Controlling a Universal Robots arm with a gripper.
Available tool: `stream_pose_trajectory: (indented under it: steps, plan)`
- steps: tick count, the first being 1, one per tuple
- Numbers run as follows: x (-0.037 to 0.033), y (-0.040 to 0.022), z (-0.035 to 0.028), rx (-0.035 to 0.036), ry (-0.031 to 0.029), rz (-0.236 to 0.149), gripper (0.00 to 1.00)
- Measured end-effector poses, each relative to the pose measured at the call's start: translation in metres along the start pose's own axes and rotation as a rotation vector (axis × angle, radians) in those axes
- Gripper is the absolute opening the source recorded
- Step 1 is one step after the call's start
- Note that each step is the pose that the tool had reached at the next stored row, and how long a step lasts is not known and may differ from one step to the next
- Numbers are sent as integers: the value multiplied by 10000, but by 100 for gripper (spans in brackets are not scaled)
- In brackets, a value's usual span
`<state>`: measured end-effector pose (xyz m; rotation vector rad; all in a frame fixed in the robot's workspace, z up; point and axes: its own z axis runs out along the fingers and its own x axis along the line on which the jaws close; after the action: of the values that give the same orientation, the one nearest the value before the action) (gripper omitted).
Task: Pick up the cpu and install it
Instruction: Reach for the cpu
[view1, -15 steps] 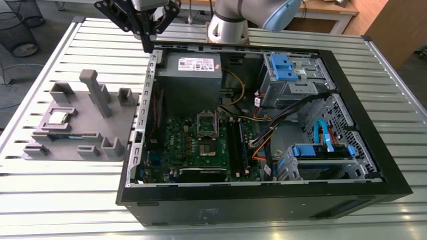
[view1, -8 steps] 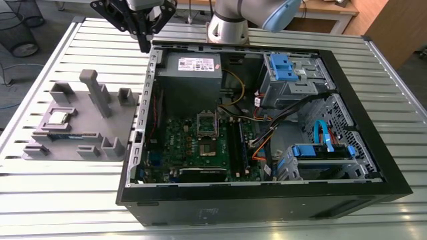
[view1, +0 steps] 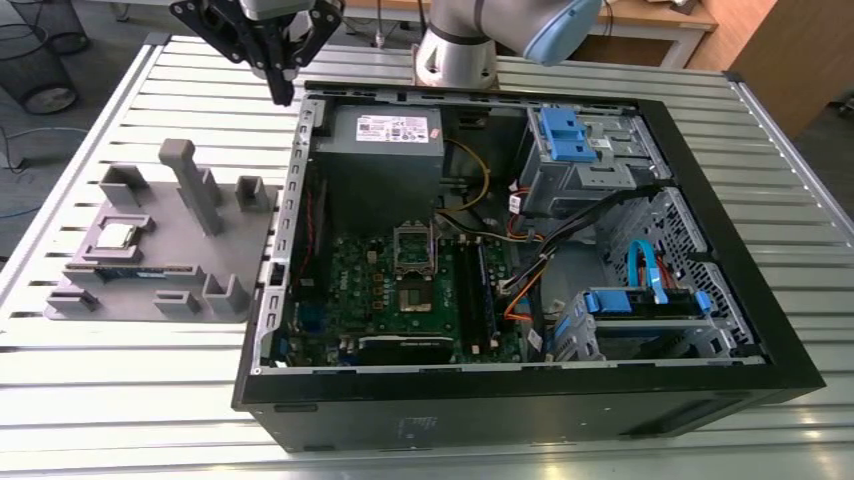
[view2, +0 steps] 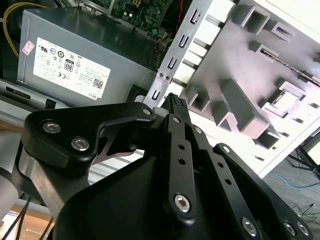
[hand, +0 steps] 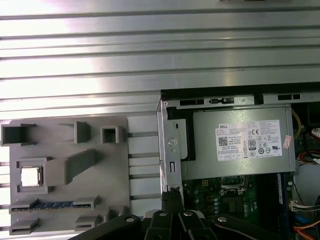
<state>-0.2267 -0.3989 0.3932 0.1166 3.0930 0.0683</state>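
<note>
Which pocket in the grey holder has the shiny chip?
The square one at the exterior view's left of the grey holder holds the cpu; the long one beside it holds a memory stick.

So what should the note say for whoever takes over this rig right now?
Gripper: shut and empty, hanging above the edge of the open computer case, near the power supply.
Cpu: lies flat in its pocket of the grey fixture tray, on the slatted table to the exterior view's left of the case, well apart from the gripper.
Done: nothing that shows; the cpu is untouched.
Left: the pick-up and the install on the motherboard inside the case.
</note>
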Motion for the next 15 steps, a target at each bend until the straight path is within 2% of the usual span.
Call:
stream_pose_trajectory:
  steps: [15]
  plan:
    - [96, -7, -5, -2, -22, -1, 11]
